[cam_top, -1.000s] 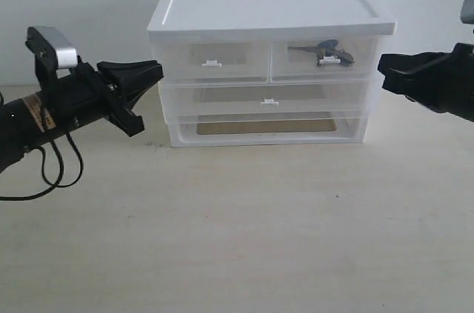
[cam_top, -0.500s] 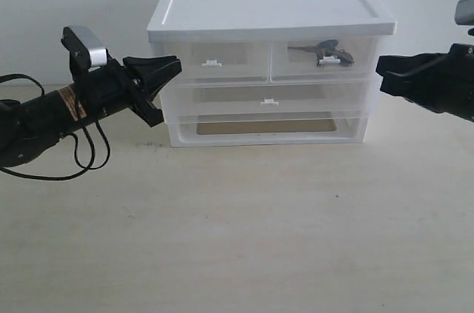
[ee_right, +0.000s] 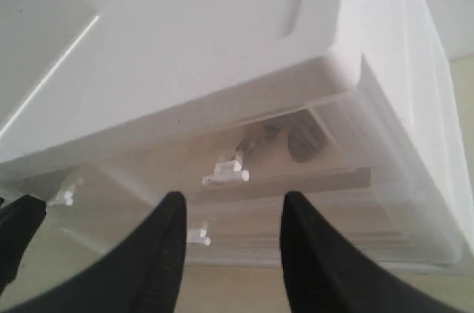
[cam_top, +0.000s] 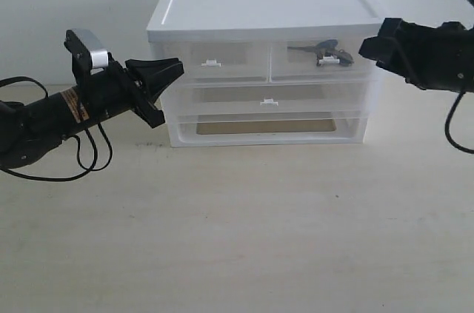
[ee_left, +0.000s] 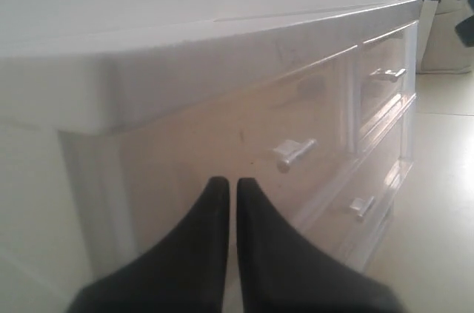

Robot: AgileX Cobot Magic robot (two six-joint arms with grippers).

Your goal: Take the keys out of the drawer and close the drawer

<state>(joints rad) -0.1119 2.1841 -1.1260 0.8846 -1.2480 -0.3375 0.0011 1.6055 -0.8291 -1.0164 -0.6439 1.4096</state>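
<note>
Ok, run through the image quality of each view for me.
Exterior view: even, soft light, no glare, the keys legible through the drawer. Left wrist view: hazy and washed out, the cabinet blurred at its near corner, the left end effector a featureless black shape. Right wrist view: cabinet top bright, the keys only a dark smear behind frosted plastic.

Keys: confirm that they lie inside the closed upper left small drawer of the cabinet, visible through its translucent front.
One detail is wrong. The keys lie in the right small drawer of the cabinet's upper pair, not the left one. The exterior view shows them through its translucent front. That drawer is closed, as you say.
</note>
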